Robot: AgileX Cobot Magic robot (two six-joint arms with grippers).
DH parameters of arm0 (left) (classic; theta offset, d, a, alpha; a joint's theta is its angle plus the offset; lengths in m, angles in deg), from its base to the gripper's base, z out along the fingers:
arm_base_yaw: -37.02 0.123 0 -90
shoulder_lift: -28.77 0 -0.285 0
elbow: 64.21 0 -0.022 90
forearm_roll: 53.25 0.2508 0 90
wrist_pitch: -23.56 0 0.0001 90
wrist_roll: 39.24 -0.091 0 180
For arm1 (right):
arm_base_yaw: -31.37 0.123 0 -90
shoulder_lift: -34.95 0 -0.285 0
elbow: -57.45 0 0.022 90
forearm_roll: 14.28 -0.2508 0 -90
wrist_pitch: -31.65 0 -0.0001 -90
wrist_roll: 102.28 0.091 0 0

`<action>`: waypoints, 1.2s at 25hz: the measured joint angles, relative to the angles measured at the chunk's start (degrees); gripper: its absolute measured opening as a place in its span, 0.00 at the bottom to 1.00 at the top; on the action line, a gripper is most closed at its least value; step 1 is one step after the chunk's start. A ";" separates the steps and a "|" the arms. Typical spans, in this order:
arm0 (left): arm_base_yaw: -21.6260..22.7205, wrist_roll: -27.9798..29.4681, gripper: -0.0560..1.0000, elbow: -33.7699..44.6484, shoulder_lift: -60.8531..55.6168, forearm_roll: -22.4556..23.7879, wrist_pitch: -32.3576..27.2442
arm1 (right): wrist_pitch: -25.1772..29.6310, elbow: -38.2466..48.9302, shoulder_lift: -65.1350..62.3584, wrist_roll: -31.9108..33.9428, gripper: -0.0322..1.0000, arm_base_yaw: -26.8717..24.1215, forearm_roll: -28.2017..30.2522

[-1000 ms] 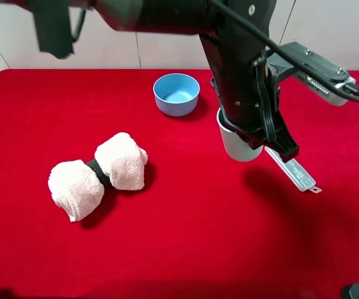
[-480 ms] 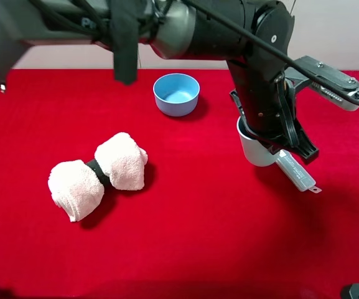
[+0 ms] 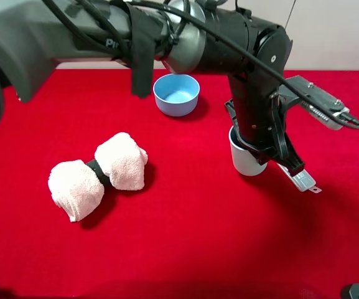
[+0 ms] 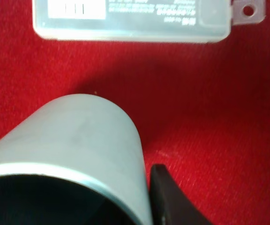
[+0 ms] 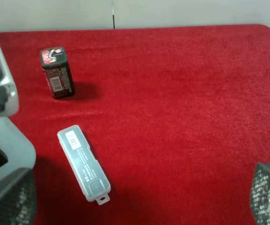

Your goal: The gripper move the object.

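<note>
The pale teal-green cup (image 3: 246, 161) stands upright at or just above the red cloth, right of centre. My left gripper (image 3: 257, 148) reaches across from the left and is shut on the cup's rim. In the left wrist view the cup (image 4: 74, 140) fills the lower left, with one black finger (image 4: 170, 197) against its outer wall; the other finger is hidden. The right wrist view shows the cup (image 5: 8, 147) at its left edge. My right gripper (image 5: 137, 201) is open, its fingers far apart and empty. It is out of the exterior high view.
A clear plastic case (image 3: 300, 177) lies right beside the cup, also shown in the wrist views (image 4: 130, 18) (image 5: 83, 164). A light-blue bowl (image 3: 177, 93) sits at the back. A pink rolled towel (image 3: 98, 174) lies left. A dark small box (image 5: 57, 72) stands farther back.
The left arm carried the cup right, then a little back left and lower, close to the cloth beside the clear case. The arm now stretches lower across the table.
</note>
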 joint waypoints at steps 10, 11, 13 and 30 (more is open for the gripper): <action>-0.05 0.04 0.08 0.00 0.13 1.30 0.36 | 0.00 0.00 0.00 0.00 0.70 0.00 -0.01; -0.05 0.04 0.08 0.00 0.13 1.30 0.36 | 0.00 0.00 0.00 0.00 0.70 0.00 -0.01; -0.05 0.04 0.10 0.00 0.13 1.30 0.36 | 0.00 0.00 0.00 0.00 0.70 0.00 -0.01; -0.05 0.04 0.54 0.00 0.13 1.30 0.41 | 0.00 0.00 0.00 0.00 0.70 0.00 -0.01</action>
